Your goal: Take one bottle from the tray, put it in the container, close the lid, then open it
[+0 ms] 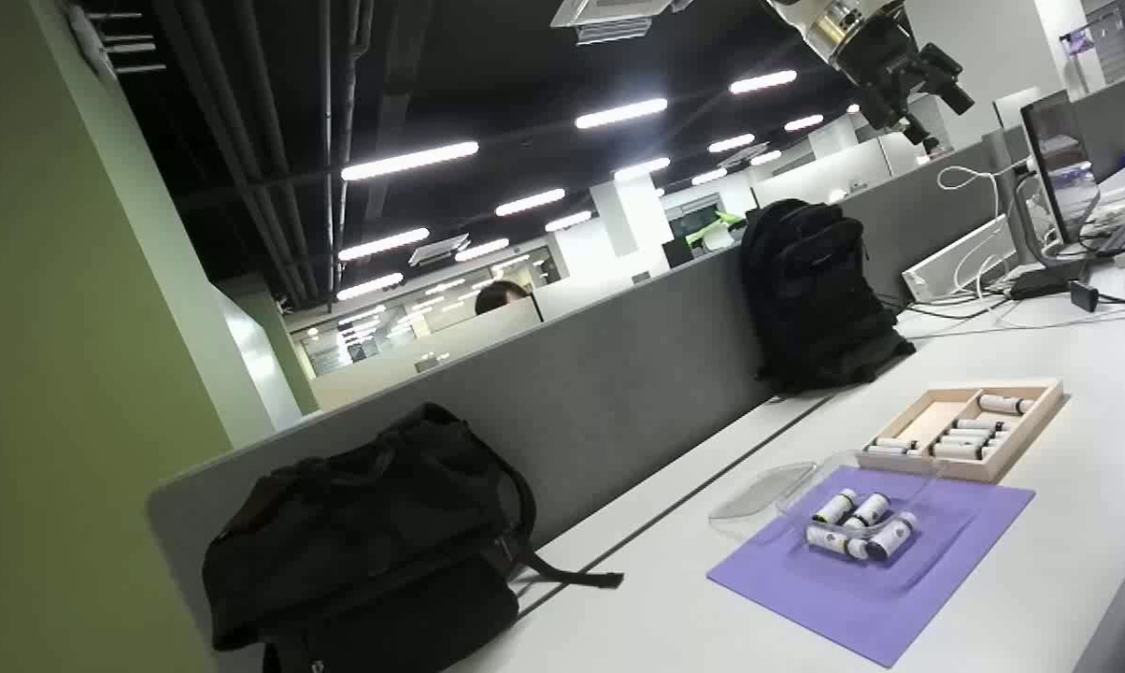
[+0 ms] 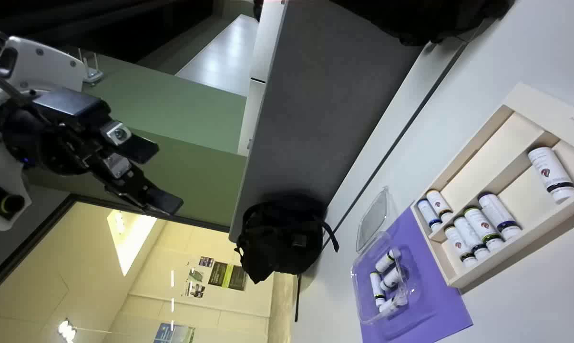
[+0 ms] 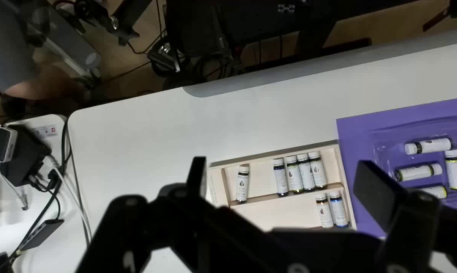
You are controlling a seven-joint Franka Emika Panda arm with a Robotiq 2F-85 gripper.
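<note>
In an exterior view, the black gripper (image 2: 154,175) hangs in the air at the left, released, its two fingers (image 2: 164,199) spread well apart. To the right, on a white desk (image 2: 516,305), a light-wood tray (image 2: 542,108) with a raised rim and inner dividers holds seven white-labelled bottles (image 2: 551,172), all lying on their sides. Just beside the tray, a purple mat (image 2: 446,312) carries a clear container (image 2: 363,278) with four more bottles lying inside at different angles; its clear lid (image 2: 373,221) is folded out to one side. In an exterior view, a black bag (image 1: 366,523) slumps at the near left in front of a grey partition (image 1: 656,346), and a black backpack (image 1: 805,299) stands farther off; the container is at the near right, its lid to the left, with the tray beyond it and a monitor (image 1: 1060,173) at the far right. In the wrist view, the dark, blurred fingers show at the near side with a wide gap between them; past them the tray has five bottles in one compartment and two in the next, and the container lies to the right, partly cut off.
</note>
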